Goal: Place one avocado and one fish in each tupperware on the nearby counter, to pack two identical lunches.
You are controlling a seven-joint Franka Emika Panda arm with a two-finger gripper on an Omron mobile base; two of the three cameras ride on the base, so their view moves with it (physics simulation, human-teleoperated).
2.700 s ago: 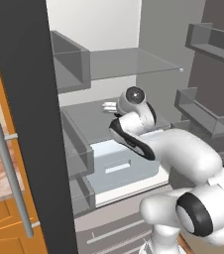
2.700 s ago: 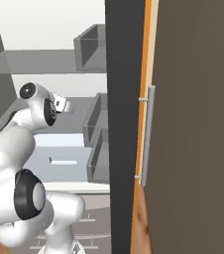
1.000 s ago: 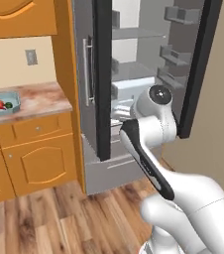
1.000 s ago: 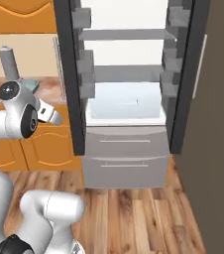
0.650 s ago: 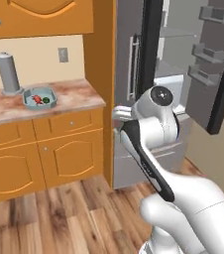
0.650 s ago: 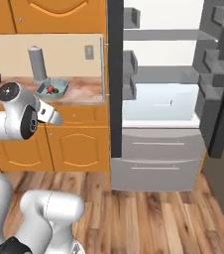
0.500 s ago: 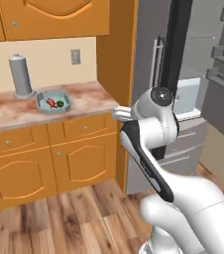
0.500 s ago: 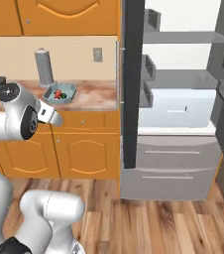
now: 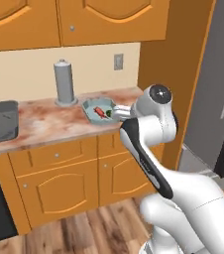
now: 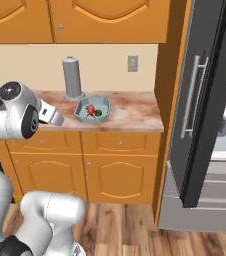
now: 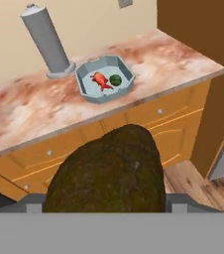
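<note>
Fingers: you have them closed on the dark brown-olive avocado.
Pale blue-grey tupperware: on the counter, holding the red-orange fish and bright green avocado.
Dark grey tupperware: far left.

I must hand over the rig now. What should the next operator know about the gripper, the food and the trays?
Gripper: closed on the dark brown avocado, away from the counter.
Pale blue tray: on the counter, already holds the red fish and the green avocado.
Dark grey tray: at the counter's left end, with a dark fish-like shape inside.
Left: place the brown avocado in the dark tray.
</note>
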